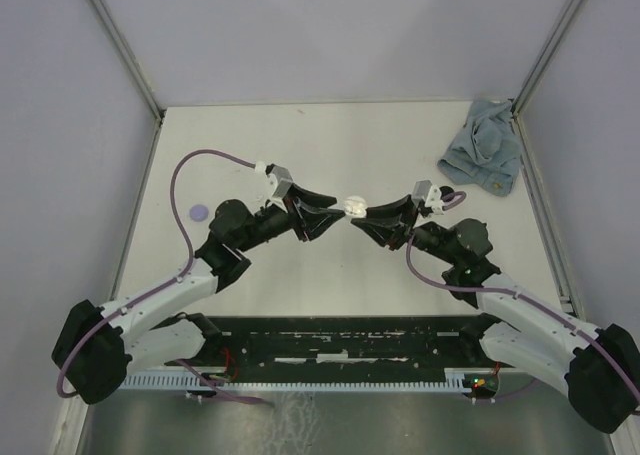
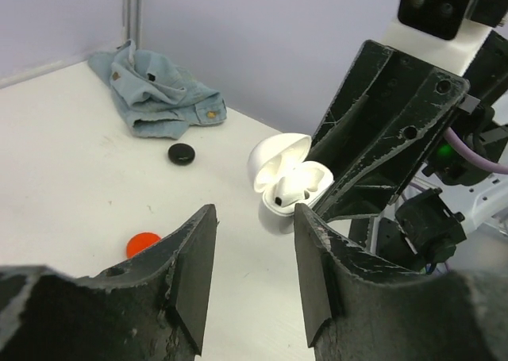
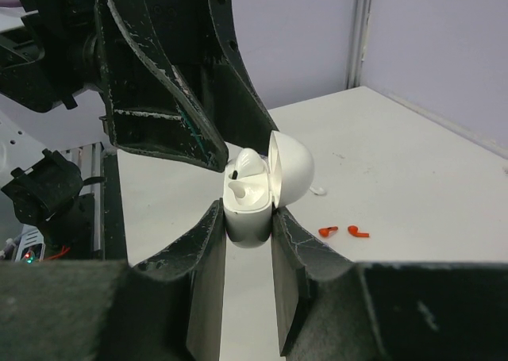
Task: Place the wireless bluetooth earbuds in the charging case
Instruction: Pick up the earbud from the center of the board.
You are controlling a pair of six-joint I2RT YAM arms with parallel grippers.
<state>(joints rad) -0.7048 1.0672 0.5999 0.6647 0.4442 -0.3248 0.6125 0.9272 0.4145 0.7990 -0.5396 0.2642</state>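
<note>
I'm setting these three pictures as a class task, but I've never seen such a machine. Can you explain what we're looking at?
Two robot arms are bolted to a white table. One picture looks down from above; the other two come from cameras on each wrist. The right tool clamps an open white charging case with a white earbud inside. The left tool is open, holding nothing. On the table lie two red earbuds, a black disc, a red disc, a lilac disc and a denim cloth.
</note>
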